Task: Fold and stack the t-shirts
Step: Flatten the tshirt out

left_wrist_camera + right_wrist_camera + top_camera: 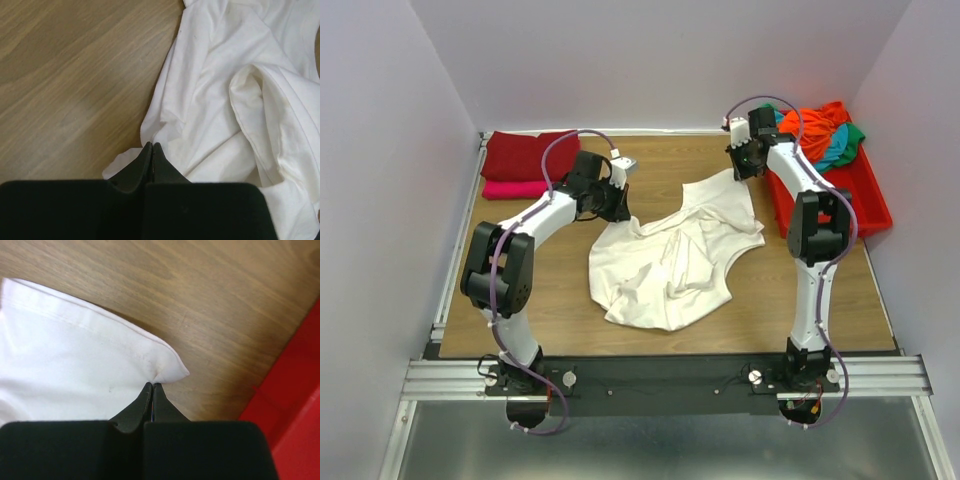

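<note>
A large cream-white t-shirt [670, 260] lies crumpled in the middle of the wooden table. My left gripper [620, 213] is shut on its upper left edge; in the left wrist view the cloth [225, 100] bunches right at the closed tips of the left gripper [152, 146]. At the shirt's far right corner my right gripper [738, 172] is shut. Its wrist view shows that corner [165, 367] puckered at the closed tips of the right gripper [152, 385]. A folded dark red t-shirt [528, 153] and a bright pink one [515, 189] lie at the back left.
A red plastic tray [855, 195] stands at the back right, holding a heap of orange, teal and green t-shirts [817, 125]. Its wall [295, 405] shows close to the right gripper. White walls close in the table on three sides.
</note>
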Tool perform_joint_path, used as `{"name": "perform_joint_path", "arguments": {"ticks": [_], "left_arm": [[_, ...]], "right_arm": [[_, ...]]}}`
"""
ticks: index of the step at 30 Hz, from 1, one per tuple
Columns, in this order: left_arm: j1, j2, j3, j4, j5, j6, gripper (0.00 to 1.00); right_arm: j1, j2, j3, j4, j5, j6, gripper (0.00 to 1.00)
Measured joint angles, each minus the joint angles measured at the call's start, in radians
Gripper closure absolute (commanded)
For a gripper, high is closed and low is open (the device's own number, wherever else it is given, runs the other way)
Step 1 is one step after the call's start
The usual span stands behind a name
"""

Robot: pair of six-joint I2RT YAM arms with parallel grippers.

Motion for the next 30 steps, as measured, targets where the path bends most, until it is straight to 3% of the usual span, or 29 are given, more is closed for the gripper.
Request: {"name": "perform_joint_path", "arguments": {"ticks": [7, 14, 24, 30], "left_arm": [[-0.060, 0.042, 0.071, 0.006, 0.003, -0.030, 1.00], [-0.230, -0.199, 0.008, 0.026, -0.034, -0.100, 1.00], [-0.144, -0.579, 0.015, -0.029, -0.325, -0.095, 1.00], [-0.151, -0.688, 0.158, -0.065, -0.346, -0.026, 1.00]], "right_arm": [[0.000, -0.118, -0.008, 0.026, 0.003, -0.001, 0.99], [0.000, -0.162, -0.032, 0.040, -0.010, 0.001, 0.99], [0.000, -0.286, -0.040, 0.025, -0.106, 0.029, 0.99], [0.000, -0.521, 0.101, 0.027, -0.194, 0.044, 0.99]]}}
